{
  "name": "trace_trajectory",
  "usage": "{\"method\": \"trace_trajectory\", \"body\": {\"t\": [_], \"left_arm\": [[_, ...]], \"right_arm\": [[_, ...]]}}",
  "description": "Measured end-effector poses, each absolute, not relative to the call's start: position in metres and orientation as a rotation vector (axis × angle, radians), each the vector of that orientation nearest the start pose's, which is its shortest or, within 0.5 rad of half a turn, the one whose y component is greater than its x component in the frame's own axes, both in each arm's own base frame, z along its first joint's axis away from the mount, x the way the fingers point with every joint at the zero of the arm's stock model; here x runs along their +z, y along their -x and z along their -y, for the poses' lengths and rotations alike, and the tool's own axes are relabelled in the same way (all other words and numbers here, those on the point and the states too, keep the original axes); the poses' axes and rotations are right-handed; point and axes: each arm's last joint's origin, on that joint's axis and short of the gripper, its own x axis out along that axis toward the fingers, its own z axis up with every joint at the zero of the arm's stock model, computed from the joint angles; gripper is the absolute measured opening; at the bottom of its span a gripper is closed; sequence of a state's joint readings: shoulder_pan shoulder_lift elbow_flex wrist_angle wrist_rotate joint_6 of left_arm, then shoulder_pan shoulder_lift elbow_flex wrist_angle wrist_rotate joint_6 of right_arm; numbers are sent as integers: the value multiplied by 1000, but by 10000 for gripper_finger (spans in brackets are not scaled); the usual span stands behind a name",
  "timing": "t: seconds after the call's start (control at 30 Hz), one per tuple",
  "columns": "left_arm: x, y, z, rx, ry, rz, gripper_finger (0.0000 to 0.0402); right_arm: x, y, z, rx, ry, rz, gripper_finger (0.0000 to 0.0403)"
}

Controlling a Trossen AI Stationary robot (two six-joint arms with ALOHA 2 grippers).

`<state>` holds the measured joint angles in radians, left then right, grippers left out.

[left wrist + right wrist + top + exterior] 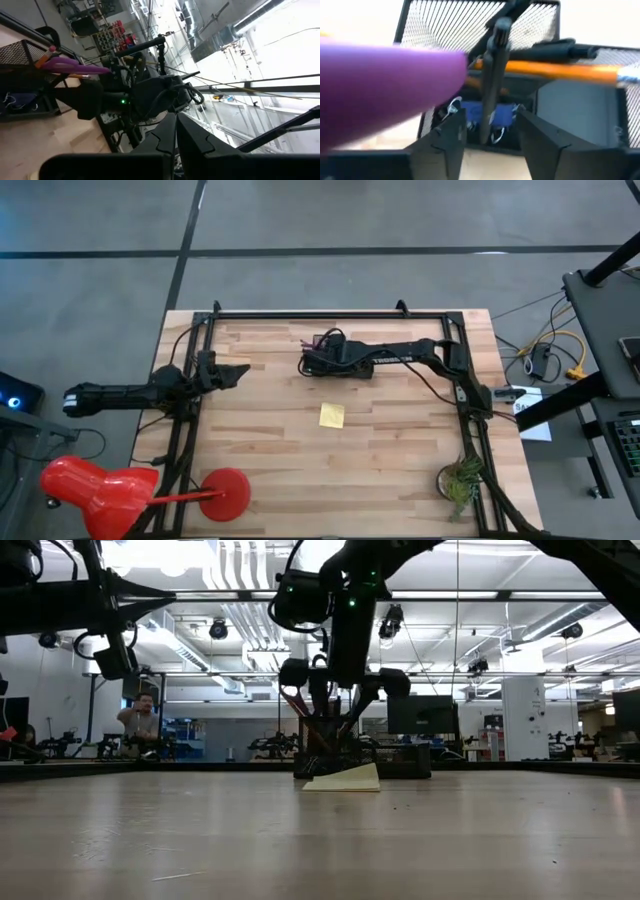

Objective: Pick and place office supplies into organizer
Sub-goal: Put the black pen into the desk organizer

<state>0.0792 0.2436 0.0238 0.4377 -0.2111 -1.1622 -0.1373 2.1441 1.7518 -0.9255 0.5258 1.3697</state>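
The black mesh organizer (470,25) stands at the table's far middle and also shows in the low view (325,755). It holds purple-handled scissors (385,85), an orange pencil (560,70), a dark pen (490,90) and blue-backed clips (505,117). My right gripper (490,125) hangs open over it (318,362), its fingers on either side of the dark pen, with gaps showing. The yellow sticky-note pad (332,415) lies flat on the table nearer the front edge. My left gripper (236,373) is shut and empty at the table's left.
A small green plant (460,480) stands at the near right corner. A black frame (330,313) runs along the table's far and side edges. A red desk lamp stands at the near left corner. A person (143,720) sits in the room behind.
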Motion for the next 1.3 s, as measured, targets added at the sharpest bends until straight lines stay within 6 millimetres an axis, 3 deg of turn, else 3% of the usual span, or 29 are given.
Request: {"method": "trace_trajectory", "body": {"t": [0.23, 0.7, 1.0, 1.3], "left_arm": [[193, -109, -15, 129, 1163, 362, 0], [195, -108, -15, 119, 1164, 375, 0], [195, -108, -15, 118, 1164, 375, 0], [195, -108, -15, 117, 1164, 377, 0]], "right_arm": [[191, -430, 77, -1361, -791, -649, 114], [166, -439, 77, -1363, -777, -667, 90], [175, -444, 78, -1337, -798, -658, 38], [192, -448, 78, -1291, -771, -655, 30]]}}
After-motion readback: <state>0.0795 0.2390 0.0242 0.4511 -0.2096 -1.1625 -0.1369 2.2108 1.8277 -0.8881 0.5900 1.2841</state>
